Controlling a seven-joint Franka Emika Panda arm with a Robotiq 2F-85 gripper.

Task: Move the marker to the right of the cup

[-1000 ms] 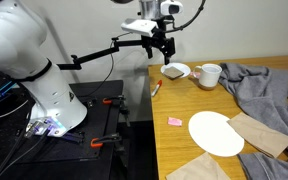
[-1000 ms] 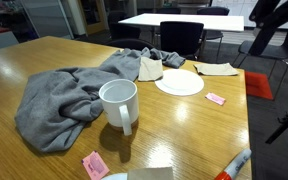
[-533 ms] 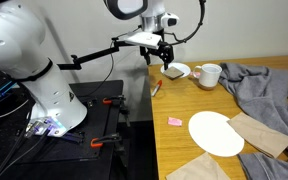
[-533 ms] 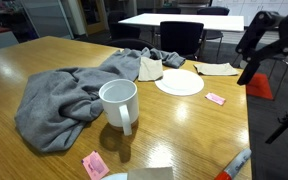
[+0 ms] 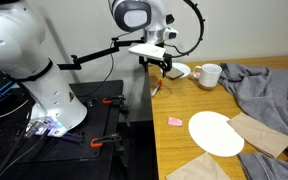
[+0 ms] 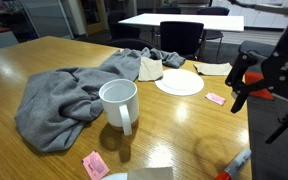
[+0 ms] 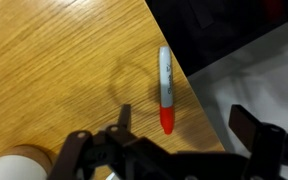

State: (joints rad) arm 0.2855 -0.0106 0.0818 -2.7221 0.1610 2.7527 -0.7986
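Far left, at the tabletop (image 5: 179, 110) edge in an exterior view: marker (image 5: 155, 88) lying flat on the wood, untouched. Right above it I've got the gripper (image 5: 162, 68) hovering, fingers spread wide, nothing pinched. Wrist view puts the marker (image 7: 165, 90) between them, red end nearest the cam. Next along: small plate (image 5: 177, 71), then cup (image 5: 210, 75), then grey cloth (image 5: 259, 85). Progress approx nil, no grasp yet. Left to do, I reckon: drop, close on the pen, carry it past plate & cup, set down on cup's right.
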